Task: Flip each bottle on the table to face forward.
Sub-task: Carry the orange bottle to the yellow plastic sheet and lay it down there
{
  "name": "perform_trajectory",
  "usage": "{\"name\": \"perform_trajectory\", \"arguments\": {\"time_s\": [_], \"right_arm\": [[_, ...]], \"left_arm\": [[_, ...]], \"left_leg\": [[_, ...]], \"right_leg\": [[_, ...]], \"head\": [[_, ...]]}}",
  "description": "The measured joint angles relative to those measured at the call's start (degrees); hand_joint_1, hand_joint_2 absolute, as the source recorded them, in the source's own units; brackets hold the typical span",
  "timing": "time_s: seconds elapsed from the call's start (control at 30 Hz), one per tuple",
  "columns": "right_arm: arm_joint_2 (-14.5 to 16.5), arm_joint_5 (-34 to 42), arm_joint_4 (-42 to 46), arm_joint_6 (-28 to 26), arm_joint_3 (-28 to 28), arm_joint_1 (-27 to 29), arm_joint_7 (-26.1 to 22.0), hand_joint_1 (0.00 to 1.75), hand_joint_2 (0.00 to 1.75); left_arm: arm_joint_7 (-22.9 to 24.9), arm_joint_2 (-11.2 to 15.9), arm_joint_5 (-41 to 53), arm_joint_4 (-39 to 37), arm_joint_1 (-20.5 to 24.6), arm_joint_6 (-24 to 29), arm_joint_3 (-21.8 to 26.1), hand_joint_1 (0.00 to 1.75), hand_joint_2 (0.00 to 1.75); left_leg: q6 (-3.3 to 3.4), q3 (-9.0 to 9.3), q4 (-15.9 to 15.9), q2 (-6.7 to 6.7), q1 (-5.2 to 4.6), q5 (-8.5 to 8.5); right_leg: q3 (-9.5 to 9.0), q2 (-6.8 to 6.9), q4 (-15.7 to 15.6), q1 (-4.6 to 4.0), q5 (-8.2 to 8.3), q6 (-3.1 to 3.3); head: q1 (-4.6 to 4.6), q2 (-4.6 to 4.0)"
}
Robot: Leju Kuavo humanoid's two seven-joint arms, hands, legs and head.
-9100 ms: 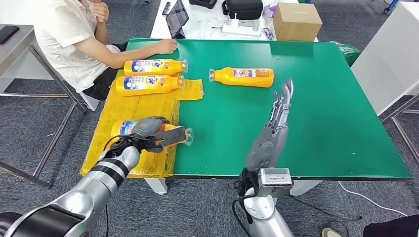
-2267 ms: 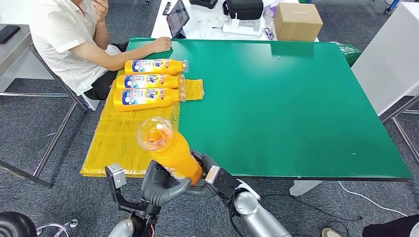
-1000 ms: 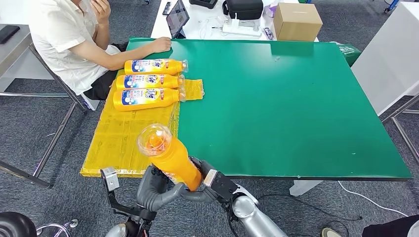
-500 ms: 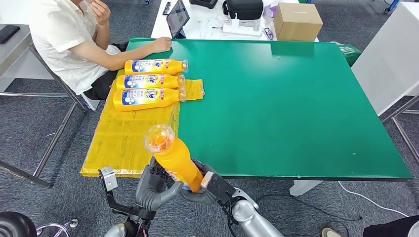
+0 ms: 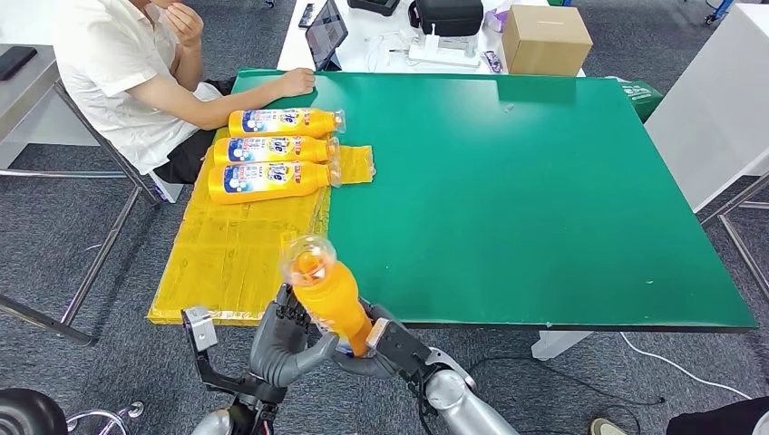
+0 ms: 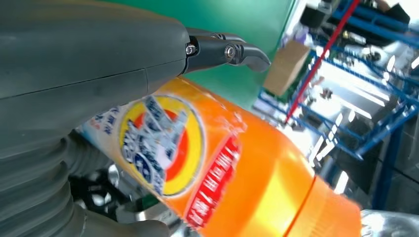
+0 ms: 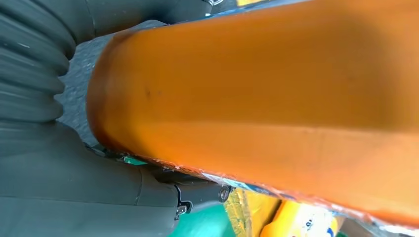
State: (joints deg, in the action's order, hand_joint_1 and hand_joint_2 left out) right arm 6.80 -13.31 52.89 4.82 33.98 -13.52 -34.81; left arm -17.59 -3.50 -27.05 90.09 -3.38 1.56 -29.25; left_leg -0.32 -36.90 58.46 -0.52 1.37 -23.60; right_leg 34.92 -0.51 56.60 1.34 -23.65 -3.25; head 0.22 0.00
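Observation:
An orange bottle point(image 5: 328, 297) with a clear cap stands nearly upright just off the table's near edge, cap tipped toward the table. My left hand point(image 5: 279, 343) is open beside its lower body on the left, and my right hand point(image 5: 388, 341) holds its base from the right. In the left wrist view the bottle's label point(image 6: 168, 148) faces the camera under my left hand point(image 6: 74, 74). The right wrist view has the plain orange side of the bottle point(image 7: 272, 84) lying in my right hand point(image 7: 59, 197). Three more orange bottles point(image 5: 283, 120) point(image 5: 272, 148) point(image 5: 267, 178) lie side by side, labels up, on a yellow sheet point(image 5: 236, 245).
A person in a white shirt point(image 5: 118, 63) sits at the table's far left corner with a hand point(image 5: 295, 82) on the green table point(image 5: 544, 199). A cardboard box point(image 5: 544, 38), a tablet point(image 5: 325, 32) and a black bag point(image 5: 444, 15) stand on the white table behind.
The held bottle has shifted right and slightly down, with its cap swinging toward the table edge. My right hand stays on it. The three lying bottles have not moved.

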Motion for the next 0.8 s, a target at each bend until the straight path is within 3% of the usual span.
{"name": "perform_trajectory", "arguments": {"time_s": [0.23, 0.47, 0.73, 0.77, 0.8], "right_arm": [[0.3, -5.1, -0.9, -8.2, 1.1, 0.0, 3.0, 1.75, 1.75], [0.7, -8.6, -2.9, -12.2, 1.7, -0.5, 4.2, 1.75, 1.75], [1.2, -13.2, -3.8, -14.4, 3.9, -2.2, 9.1, 1.75, 1.75], [1.3, -13.4, -3.8, -14.5, 4.1, -2.3, 9.1, 1.75, 1.75], [1.3, -13.5, -3.8, -14.7, 4.3, -2.3, 8.9, 1.75, 1.75]], "left_arm": [[-1.8, -1.1, 6.8, 0.0, 0.7, 8.4, -0.4, 0.00, 1.75], [0.2, -1.3, 7.1, -0.7, 1.2, 10.9, -1.4, 0.00, 1.75], [0.4, -1.4, 14.9, -3.4, 2.8, 16.8, -2.6, 0.00, 1.75], [0.8, -1.4, 13.8, -3.6, 2.9, 16.1, -2.7, 0.01, 1.75], [1.5, -1.4, 11.8, -3.7, 2.9, 14.8, -2.6, 0.15, 1.75]], "left_leg": [[0.00, -0.01, 0.0, -0.01, 0.00, 0.00], [0.00, -0.02, 0.0, -0.01, 0.00, 0.00], [0.00, -0.01, 0.0, -0.01, 0.00, 0.01], [0.00, -0.01, 0.0, 0.00, 0.00, 0.01], [0.00, -0.02, 0.0, -0.01, 0.00, 0.01]], "right_leg": [[-0.01, 0.00, 0.0, 0.00, 0.00, 0.00], [0.00, 0.00, 0.0, 0.00, 0.00, 0.00], [-0.01, 0.00, 0.0, 0.00, 0.00, 0.00], [-0.01, 0.00, 0.0, 0.00, 0.00, 0.00], [-0.01, 0.00, 0.0, 0.00, 0.00, 0.00]], "head": [[-0.01, 0.00], [0.00, 0.00], [0.00, 0.00], [0.00, 0.00], [-0.01, 0.00]]}}
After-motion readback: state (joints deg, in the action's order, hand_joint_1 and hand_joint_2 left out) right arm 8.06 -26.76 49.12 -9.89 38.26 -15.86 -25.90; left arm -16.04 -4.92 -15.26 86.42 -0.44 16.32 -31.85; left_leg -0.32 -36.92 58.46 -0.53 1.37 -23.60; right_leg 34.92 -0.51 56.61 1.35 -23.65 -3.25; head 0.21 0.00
